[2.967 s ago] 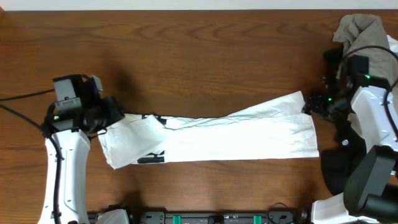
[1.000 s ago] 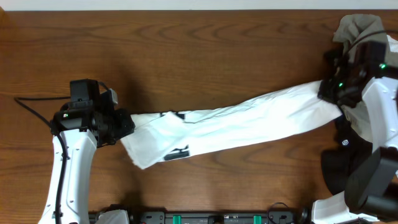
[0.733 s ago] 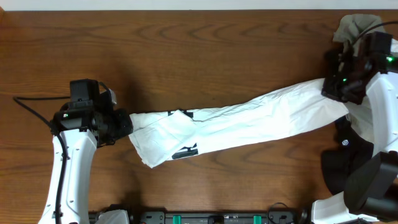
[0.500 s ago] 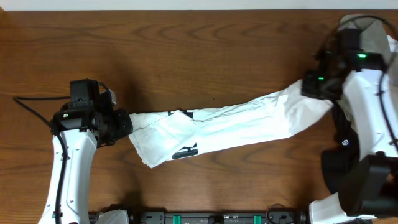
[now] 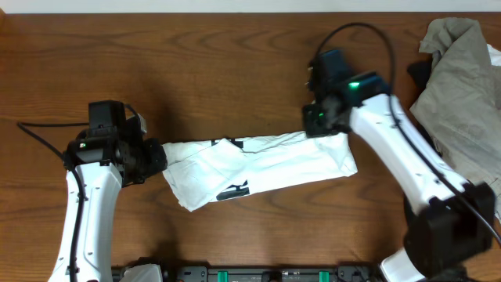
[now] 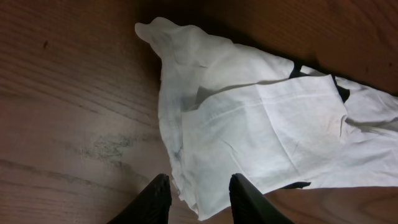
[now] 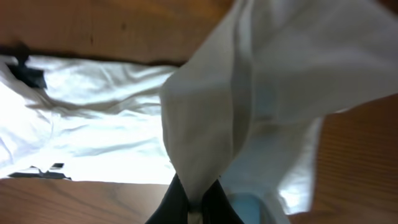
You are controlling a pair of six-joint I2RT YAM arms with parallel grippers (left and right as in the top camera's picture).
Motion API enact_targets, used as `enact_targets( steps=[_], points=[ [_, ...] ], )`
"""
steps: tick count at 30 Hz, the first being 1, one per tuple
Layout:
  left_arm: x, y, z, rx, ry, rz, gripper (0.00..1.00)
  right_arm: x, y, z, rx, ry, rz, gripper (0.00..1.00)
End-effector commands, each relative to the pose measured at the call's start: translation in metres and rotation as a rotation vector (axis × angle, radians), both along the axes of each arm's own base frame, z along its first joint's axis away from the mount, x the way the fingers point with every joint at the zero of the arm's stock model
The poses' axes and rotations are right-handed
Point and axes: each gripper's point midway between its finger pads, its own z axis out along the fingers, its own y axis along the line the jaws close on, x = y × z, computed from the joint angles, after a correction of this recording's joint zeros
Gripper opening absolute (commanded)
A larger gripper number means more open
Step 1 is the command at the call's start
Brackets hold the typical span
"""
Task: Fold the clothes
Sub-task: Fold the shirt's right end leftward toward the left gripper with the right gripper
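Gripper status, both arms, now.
Left gripper: open, fingers apart above the T-shirt.
Right gripper: closed, pinching a raised fold of the T-shirt.

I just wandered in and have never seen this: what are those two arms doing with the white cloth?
They are folding a white T-shirt on the table. The right gripper is shut on one end and holds it lifted over the rest of the shirt. The left gripper sits at the opposite end, fingers apart above the cloth. It grips nothing.
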Motion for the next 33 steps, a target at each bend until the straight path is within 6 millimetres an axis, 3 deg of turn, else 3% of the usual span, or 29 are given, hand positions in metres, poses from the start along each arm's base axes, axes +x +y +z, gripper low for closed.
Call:
enact_targets(
  steps=[1,8,21,23,26,28,33],
  points=[
    [-0.001,0.001,0.001,0.012,-0.003,-0.011,0.34,0.0,0.014,-0.021,-0.039,0.035,-0.003,0.01],
    [-0.001,0.001,0.001,0.012,-0.002,-0.011,0.34,-0.003,0.044,-0.051,-0.041,0.061,0.036,0.01],
    [-0.001,0.001,0.001,0.012,-0.002,-0.011,0.34,-0.016,0.078,-0.054,-0.03,0.036,0.129,0.03],
    [-0.001,0.001,0.001,0.012,-0.002,-0.011,0.34,-0.018,0.08,-0.054,-0.032,0.039,0.137,0.08],
    [-0.001,0.001,0.001,0.012,-0.002,-0.011,0.34,-0.024,0.08,-0.055,-0.044,0.053,0.16,0.29],
    [-0.001,0.001,0.001,0.012,-0.002,-0.012,0.34,-0.027,0.078,-0.055,-0.053,0.064,0.168,0.36],
    [-0.001,0.001,0.001,0.012,-0.002,-0.011,0.34,-0.019,0.068,-0.054,-0.109,0.026,0.171,0.36]
  ],
)
